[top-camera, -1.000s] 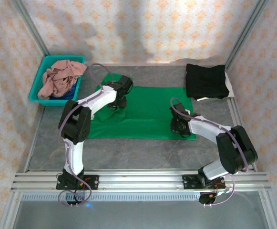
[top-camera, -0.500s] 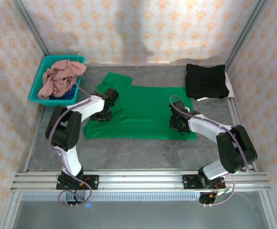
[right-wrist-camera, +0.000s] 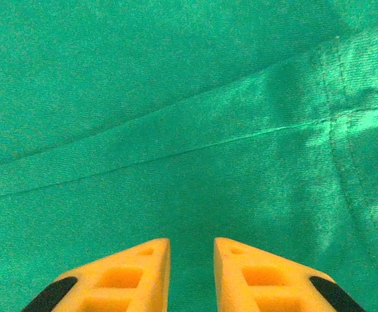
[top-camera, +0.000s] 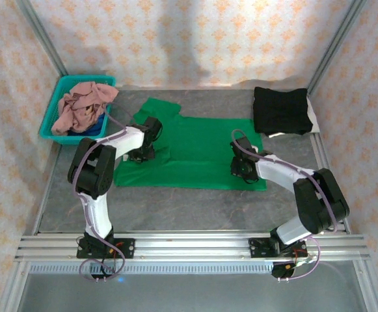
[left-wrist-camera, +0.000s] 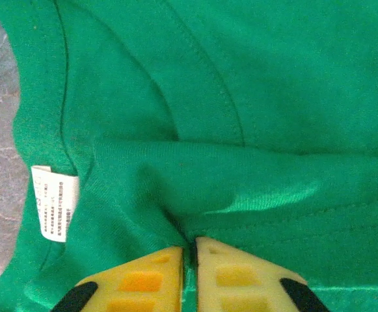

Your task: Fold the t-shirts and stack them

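The teal basket [top-camera: 51, 120] at the upper left holds a crumpled pink t-shirt [top-camera: 81, 105] over a bit of blue cloth [top-camera: 97, 129]. A green t-shirt [top-camera: 198, 146] lies spread mid-frame on the tabletop [top-camera: 175, 208], and a folded black t-shirt [top-camera: 280, 110] lies at the upper right. The left gripper [left-wrist-camera: 189, 250] has its jaws pinched tight on green cloth beside the collar label [left-wrist-camera: 55, 203]. The right gripper [right-wrist-camera: 192, 250] has its jaws narrowly apart at the shirt's lower right hem; I cannot tell whether they grip it.

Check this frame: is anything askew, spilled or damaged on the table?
Nothing spilled or damaged. The green shirt lies slightly skewed, one sleeve jutting toward the back wall, and it puckers near the collar where the left gripper pinches it. The pink shirt is a crumpled heap in the basket.
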Controlling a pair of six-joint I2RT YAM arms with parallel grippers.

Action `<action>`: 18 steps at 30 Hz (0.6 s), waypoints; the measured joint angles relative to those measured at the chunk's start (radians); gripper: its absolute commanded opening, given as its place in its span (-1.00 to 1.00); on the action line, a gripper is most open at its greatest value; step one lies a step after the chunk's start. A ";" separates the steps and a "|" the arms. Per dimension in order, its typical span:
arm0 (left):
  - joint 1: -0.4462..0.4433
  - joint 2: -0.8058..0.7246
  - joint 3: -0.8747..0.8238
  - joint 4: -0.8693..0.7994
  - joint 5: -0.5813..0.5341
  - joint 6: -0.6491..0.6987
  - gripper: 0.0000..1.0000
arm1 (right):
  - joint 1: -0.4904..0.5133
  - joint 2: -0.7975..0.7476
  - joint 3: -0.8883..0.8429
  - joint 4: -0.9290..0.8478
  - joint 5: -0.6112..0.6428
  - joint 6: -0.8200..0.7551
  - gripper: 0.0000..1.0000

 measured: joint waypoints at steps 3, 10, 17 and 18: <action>0.004 0.008 0.019 -0.001 0.001 0.002 -1.00 | 0.000 0.005 0.000 0.002 0.000 0.000 -0.52; 0.049 0.015 0.098 -0.016 0.018 0.004 -1.00 | 0.000 0.007 0.000 0.003 0.000 0.000 -0.52; 0.080 0.078 0.251 -0.047 0.043 0.001 -0.61 | 0.000 0.009 -0.012 0.007 0.000 0.000 -0.52; 0.083 0.088 0.261 -0.050 0.044 -0.003 -0.48 | 0.000 0.011 -0.012 0.008 0.000 0.000 -0.52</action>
